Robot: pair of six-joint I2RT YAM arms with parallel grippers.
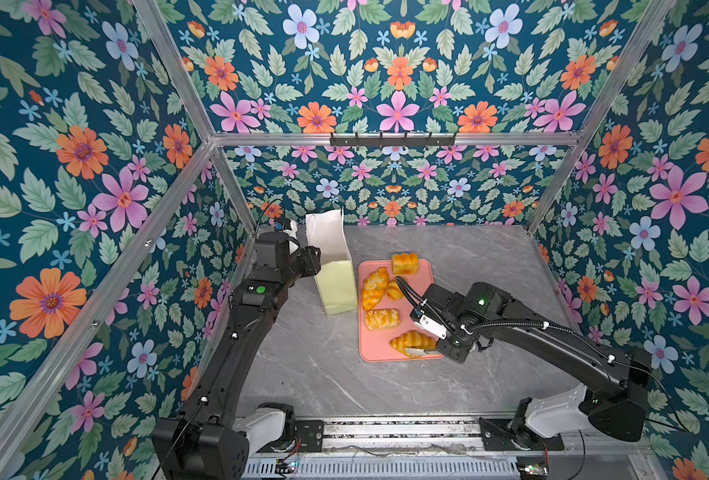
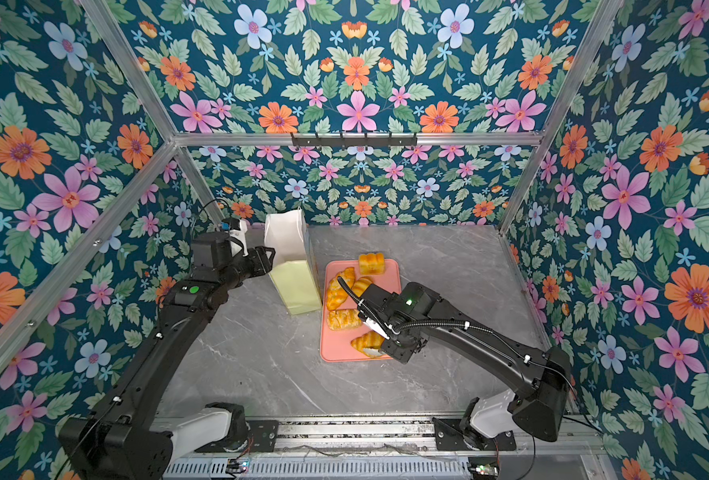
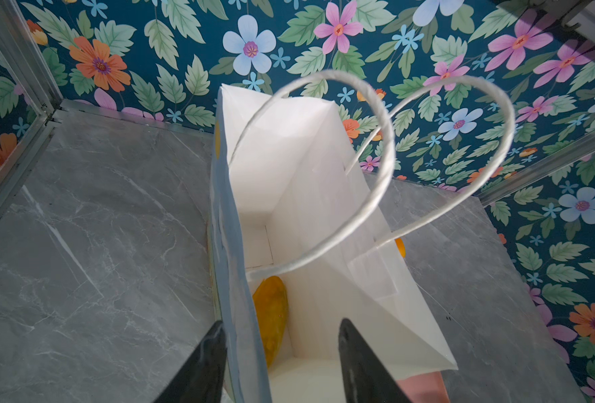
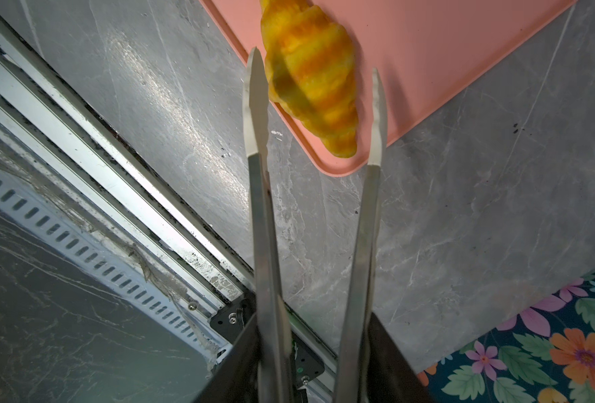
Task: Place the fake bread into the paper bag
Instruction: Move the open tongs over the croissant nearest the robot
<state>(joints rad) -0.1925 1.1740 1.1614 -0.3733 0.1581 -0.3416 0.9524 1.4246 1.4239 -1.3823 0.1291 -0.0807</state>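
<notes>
Straddling croissant (image 4: 310,80) ahead of right gripper (image 4: 313,356): tongs (image 4: 257,209) clamped, tips unclosed. Pinched off-centre, could be squirted off tray (image 4: 446,52).

My left pincer (image 3: 282,321) has matt black fingers that look like plastic. The paper bag (image 3: 310,195) is plain matt paper, white inside with sharp creases, and its handles (image 3: 385,164) are twisted cord, slightly rough. The bread piece (image 3: 271,314) lying in it looks smooth and waxy. My tongs (image 4: 259,226) have dull grey brushed metal arms ending in pale tips (image 4: 256,104) with a slightly wavy edge, plastic or silicone by the look. The croissant (image 4: 310,80) has a soft, foamy skin with little shine. The tray (image 4: 446,62) is smooth pink plastic, matt. The tabletop (image 4: 463,216) is marble-patterned and smooth, with a faint sheen. The frame rail (image 1: 261,138) is bare aluminium.
</notes>
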